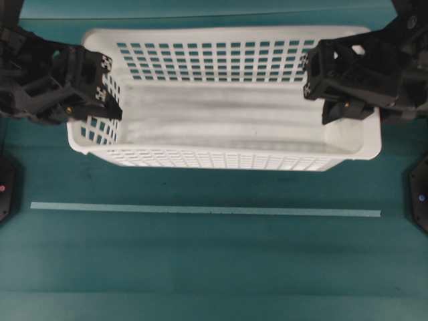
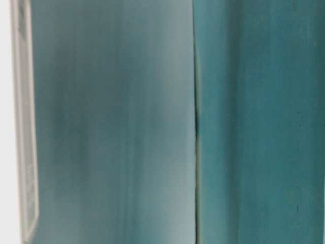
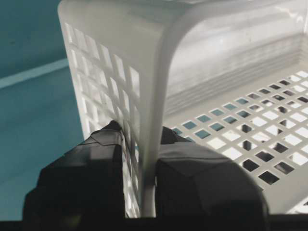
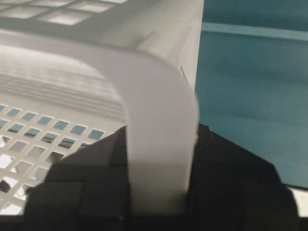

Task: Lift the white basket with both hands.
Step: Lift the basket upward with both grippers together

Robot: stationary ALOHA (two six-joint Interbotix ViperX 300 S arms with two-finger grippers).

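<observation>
Overhead view: both arms cut off by the side edges; left gripper (image 1: 112,107) covering the left end wall of the white basket (image 1: 227,160), right gripper (image 1: 338,110) covering part of the right rim. Fingertips not resolvable there. Dark rounded objects (image 1: 5,188) at the lower side edges cropped, identity unclear.

Table-level view: wholly blurred; only teal and pale vertical bands and a whitish strip (image 2: 25,127) at left; basket and grippers not made out.

Left wrist view: fingers (image 3: 103,159) cut off by the bottom edge, tips hidden against the basket wall (image 3: 110,77).

Right wrist view: rim (image 4: 159,125) blurred, fingers (image 4: 231,178) dark and cropped below.
</observation>
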